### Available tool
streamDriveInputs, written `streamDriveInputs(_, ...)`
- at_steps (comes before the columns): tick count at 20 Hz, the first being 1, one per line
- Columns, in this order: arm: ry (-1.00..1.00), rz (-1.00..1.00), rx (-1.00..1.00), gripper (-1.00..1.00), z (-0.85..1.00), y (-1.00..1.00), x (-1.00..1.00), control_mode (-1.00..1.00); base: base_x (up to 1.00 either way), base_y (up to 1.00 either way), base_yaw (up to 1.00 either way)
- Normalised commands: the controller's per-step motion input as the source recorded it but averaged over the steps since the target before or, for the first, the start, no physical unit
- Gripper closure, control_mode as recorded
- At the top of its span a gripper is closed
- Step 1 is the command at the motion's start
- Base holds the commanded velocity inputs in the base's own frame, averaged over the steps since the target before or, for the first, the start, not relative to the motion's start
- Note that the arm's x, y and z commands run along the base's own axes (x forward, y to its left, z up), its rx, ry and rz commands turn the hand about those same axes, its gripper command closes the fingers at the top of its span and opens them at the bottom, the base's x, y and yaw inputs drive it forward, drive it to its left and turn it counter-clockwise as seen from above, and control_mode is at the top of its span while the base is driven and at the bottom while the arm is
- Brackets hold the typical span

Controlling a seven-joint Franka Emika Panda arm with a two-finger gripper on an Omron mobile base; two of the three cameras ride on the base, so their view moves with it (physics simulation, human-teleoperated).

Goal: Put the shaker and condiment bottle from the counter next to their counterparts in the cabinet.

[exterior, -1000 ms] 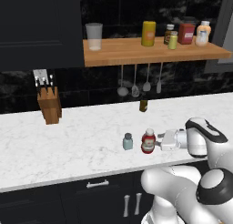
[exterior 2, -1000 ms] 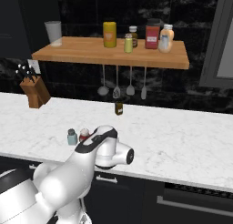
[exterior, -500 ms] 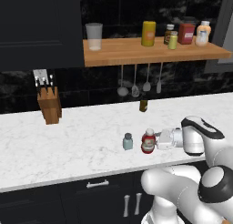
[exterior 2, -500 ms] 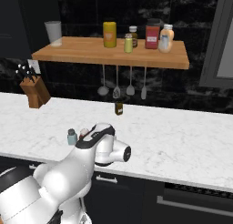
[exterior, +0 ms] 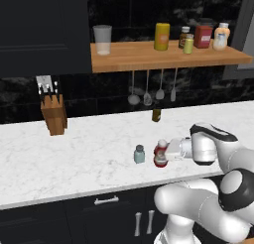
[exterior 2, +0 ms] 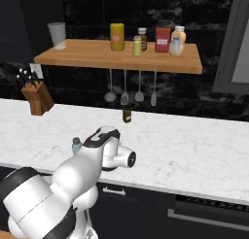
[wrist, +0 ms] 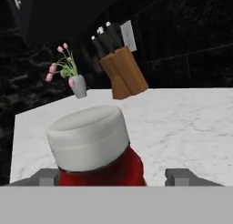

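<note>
The condiment bottle [exterior: 159, 160], red with a white cap, stands on the white marble counter [exterior: 89, 149]. My gripper [exterior: 163, 152] reaches in level from the right with a finger on each side of it. In the hand view the condiment bottle [wrist: 98, 150] sits between the fingertips [wrist: 182, 176], and a gap shows on the right side, so the gripper [wrist: 114, 177] is open. The pale shaker [exterior: 139, 154] stands just left of the bottle, untouched; the shaker [exterior 2: 76, 145] peeks out beside the arm. The counterparts [exterior: 201, 37] cluster at the right of the cabinet shelf [exterior: 149, 57].
A knife block [exterior: 54, 116] stands at the counter's back left, and a dark brown bottle [exterior: 156, 114] stands by the wall. Utensils [exterior: 149, 89] hang under the shelf. A glass cup [exterior: 102, 39] and a yellow canister [exterior: 161, 36] stand on the shelf. A flower vase [wrist: 77, 84] stands far left.
The hand has slid left until its fingers flank the red bottle, and the jaws are still open. Bottle and shaker have not moved.
</note>
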Motion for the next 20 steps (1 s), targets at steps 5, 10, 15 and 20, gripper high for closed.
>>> streamDriveInputs(5,0.02,-0.01,0.00,1.00,0.03,0.00,0.05,-1.00,0.00,0.00,0.00)
streamDriveInputs(10,0.09,-0.15,-0.05,1.00,0.84,0.03,0.02,-1.00,0.00,0.00,0.00)
streamDriveInputs(15,0.05,-0.19,-0.04,1.00,1.00,0.00,0.00,-1.00,0.00,0.00,0.00)
streamDriveInputs(20,0.01,-0.23,-0.02,1.00,0.88,-0.04,-0.01,-1.00,0.00,0.00,0.00)
